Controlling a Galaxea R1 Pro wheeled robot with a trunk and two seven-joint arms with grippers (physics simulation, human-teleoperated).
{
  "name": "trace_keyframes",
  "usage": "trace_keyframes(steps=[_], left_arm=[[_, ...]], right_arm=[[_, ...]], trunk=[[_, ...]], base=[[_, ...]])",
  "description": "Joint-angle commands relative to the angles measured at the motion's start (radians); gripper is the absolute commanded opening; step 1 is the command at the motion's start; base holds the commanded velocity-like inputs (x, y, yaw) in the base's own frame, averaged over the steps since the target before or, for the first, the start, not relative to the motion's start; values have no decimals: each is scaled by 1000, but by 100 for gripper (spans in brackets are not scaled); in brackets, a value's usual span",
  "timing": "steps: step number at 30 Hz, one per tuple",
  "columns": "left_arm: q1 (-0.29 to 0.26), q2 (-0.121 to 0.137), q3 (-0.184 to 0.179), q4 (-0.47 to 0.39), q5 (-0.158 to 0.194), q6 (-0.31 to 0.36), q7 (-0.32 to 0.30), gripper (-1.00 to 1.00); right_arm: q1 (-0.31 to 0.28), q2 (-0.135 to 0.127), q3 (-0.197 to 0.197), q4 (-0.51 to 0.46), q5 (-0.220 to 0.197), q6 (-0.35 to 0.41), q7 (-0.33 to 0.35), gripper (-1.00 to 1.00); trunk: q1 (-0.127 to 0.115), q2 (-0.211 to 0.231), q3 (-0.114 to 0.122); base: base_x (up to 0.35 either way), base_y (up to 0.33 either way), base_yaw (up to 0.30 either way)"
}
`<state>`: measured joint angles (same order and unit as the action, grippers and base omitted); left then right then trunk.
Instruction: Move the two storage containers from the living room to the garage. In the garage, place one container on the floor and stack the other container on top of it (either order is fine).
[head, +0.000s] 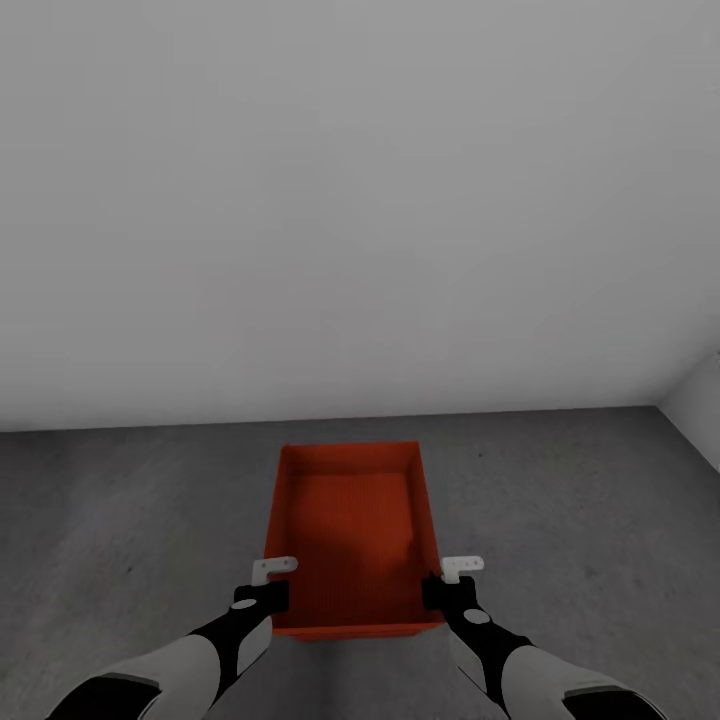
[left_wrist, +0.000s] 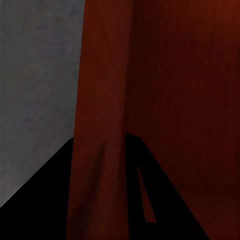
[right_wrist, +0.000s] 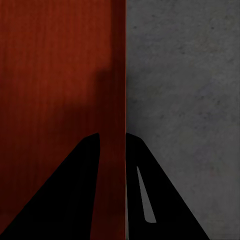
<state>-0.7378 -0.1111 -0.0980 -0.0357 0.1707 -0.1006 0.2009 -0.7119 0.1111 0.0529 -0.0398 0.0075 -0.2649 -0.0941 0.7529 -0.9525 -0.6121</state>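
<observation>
**Bin held by both side walls above the garage floor**

The bin (head: 352, 535) sits in the lower middle of the head view, open side up, its long axis running away from the robot toward the white wall (head: 360, 200). Grey concrete floor (head: 120, 520) surrounds it; whether it hangs just above the floor or already rests on it cannot be told from here. The left gripper (head: 268, 590) meets the left wall near the close corner and the right gripper (head: 448, 588) meets the right wall opposite, so the bin lies directly between the two arms, neither nearer than the other. No second bin shows on this floor, so this one is judged to be the bottom of the stack, and the coming move turns on lowering it level.

In the left wrist view the bin's wall (left_wrist: 100, 125) runs up the frame between the two dark fingers (left_wrist: 40, 210), one outside by the floor, one inside the red interior. The fingers straddle the wall and appear clamped on it.

In the right wrist view the wall edge (right_wrist: 116, 100) likewise rises between the fingers (right_wrist: 60, 200), red interior at frame left, concrete (right_wrist: 190, 100) at frame right; this grip also looks closed on the wall.
</observation>
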Motion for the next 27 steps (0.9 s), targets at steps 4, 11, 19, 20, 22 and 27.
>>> trace_keyframes(steps=[4,11,19,20,22,27], left_arm=[[0,10,41,4,18,-5,8,-100],[0,10,41,4,18,-5,8,-100],[0,9,41,4,18,-5,8,-100],[0,8,41,4,18,-4,8,-100],[0,8,41,4,18,-4,8,-100],[0,8,41,4,18,-4,8,-100]], right_arm=[[-1,1,-76,-3,23,-16,-3,-100],[-1,1,-76,-3,23,-16,-3,-100],[-1,1,-76,-3,23,-16,-4,-100],[-1,1,-76,-3,23,-16,-4,-100],[-1,1,-76,-3,23,-16,-4,-100],[-1,1,-76,-3,23,-16,-4,-100]], trunk=[[0,-1,-1],[0,-1,-1],[0,-1,-1],[0,-1,-1],[0,-1,-1],[0,-1,-1]], base=[[-5,0,0],[-1,0,0],[0,0,0],[0,0,0],[0,0,0],[0,0,0]])
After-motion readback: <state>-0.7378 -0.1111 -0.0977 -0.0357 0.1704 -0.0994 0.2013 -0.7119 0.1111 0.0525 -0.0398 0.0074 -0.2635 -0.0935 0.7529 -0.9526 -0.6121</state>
